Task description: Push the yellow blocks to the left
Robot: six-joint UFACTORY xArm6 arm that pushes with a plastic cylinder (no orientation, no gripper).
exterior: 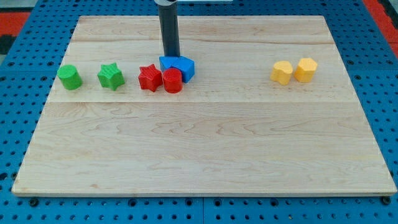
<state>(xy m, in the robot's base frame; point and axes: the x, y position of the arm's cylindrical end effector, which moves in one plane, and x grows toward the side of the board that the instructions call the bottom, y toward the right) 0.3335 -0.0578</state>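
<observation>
Two yellow blocks sit side by side at the view's right: a rounded one (pixel 282 72) and a hexagonal one (pixel 305 69), touching or nearly so. My tip (pixel 171 55) is at the lower end of the dark rod, near the top middle of the board. It stands just behind the blue blocks (pixel 178 66) and far to the left of the yellow blocks.
A red star (pixel 148 78) and a red cylinder (pixel 173 81) sit in front of the blue blocks. A green cylinder (pixel 69 77) and a green star (pixel 111 76) lie at the view's left. The wooden board (pixel 205 149) rests on a blue pegboard.
</observation>
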